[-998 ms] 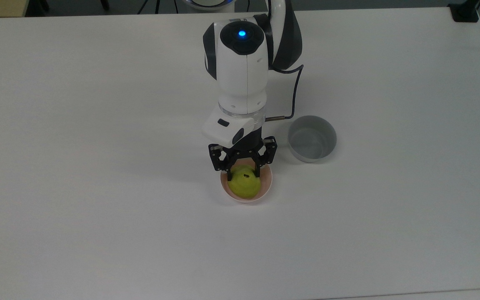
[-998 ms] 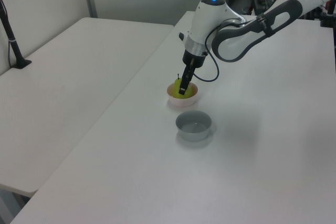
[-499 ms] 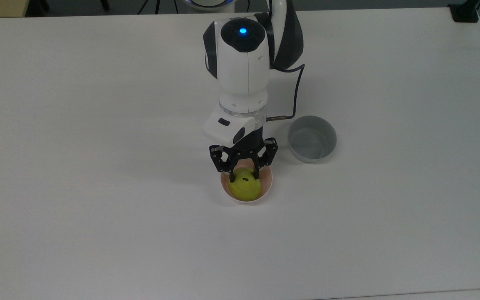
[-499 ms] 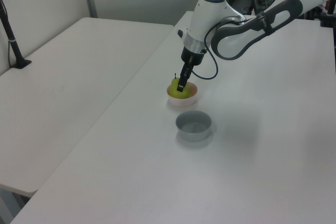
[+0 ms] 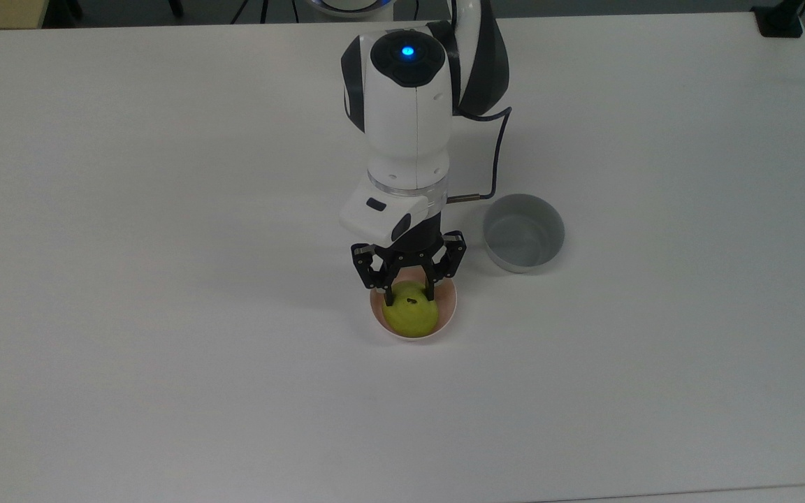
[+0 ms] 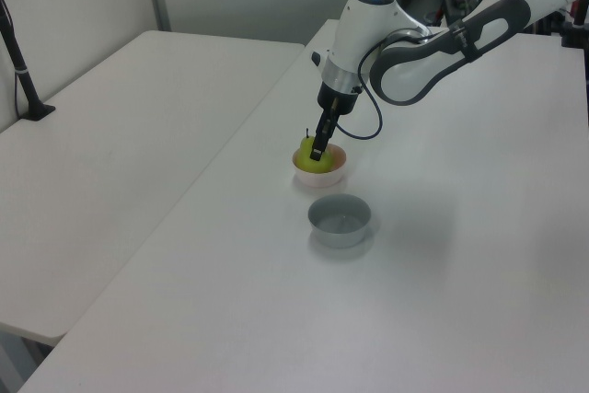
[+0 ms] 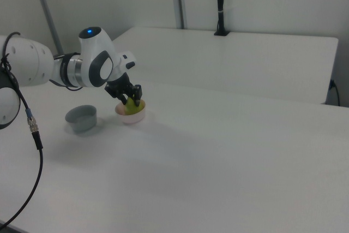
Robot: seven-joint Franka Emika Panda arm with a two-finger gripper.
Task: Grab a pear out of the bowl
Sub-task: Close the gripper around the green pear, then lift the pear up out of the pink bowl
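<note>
Your arm (image 5: 408,105) reaches out from the table's (image 5: 130,209) far edge in the top view, its white wrist section pointing almost straight down, blue light glowing on top. In the left view the forearm (image 6: 442,43) runs in from the left view's right, elbow bent. Your gripper (image 5: 409,297) hangs low near the table's middle, black fingers (image 5: 389,293) closed in against a pear (image 5: 411,318), one on each side.

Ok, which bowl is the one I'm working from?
Follow the white arm down the table to its claw. The bowl sits right under it: pale pink, shallow, holding a yellow-green pear, unlike the deeper grey bowl beside it.
</note>
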